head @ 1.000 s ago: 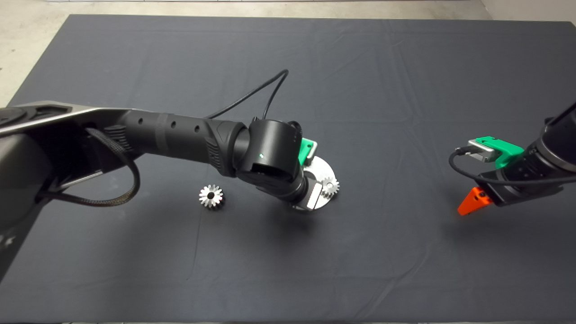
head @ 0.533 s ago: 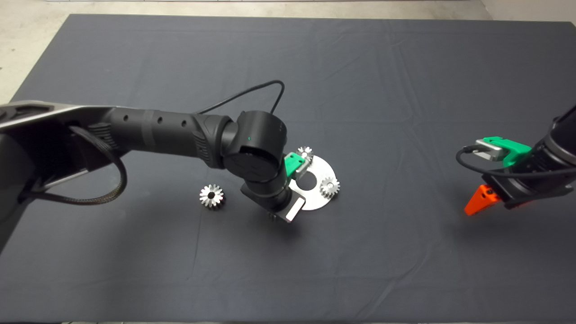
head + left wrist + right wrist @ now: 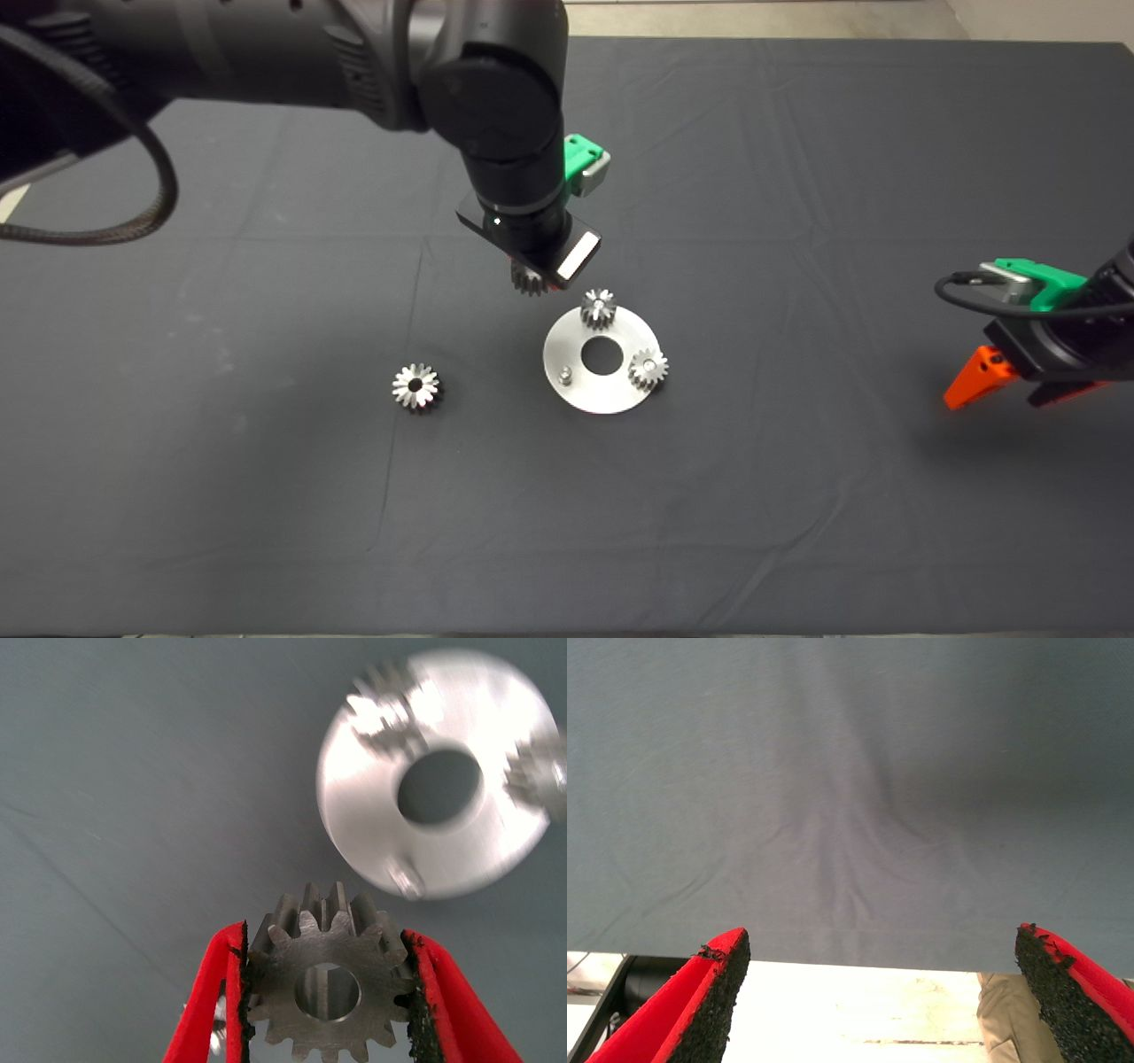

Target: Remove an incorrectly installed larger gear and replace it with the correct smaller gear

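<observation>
The left arm's black, tube-shaped forearm (image 3: 266,44) has ribbed bands and widens into a rounded black wrist housing (image 3: 496,89) with a tiny green light near its lower end, a bright green plastic bracket with a grey metal block (image 3: 583,164) at its side and a thick braided black cable (image 3: 106,190) looping off it. The left gripper (image 3: 326,992) has two glossy red wedge-shaped fingers (image 3: 213,1001) lined with rough, crumbly black pads. The right arm's dark wrist (image 3: 1063,341) carries a like green bracket with a silver block (image 3: 1028,276), a thin black cable (image 3: 952,292) curling from it and orange-red fingers (image 3: 973,377) below, and the right gripper (image 3: 886,992) shows the same red fingers with coarse black pads (image 3: 718,1001).
</observation>
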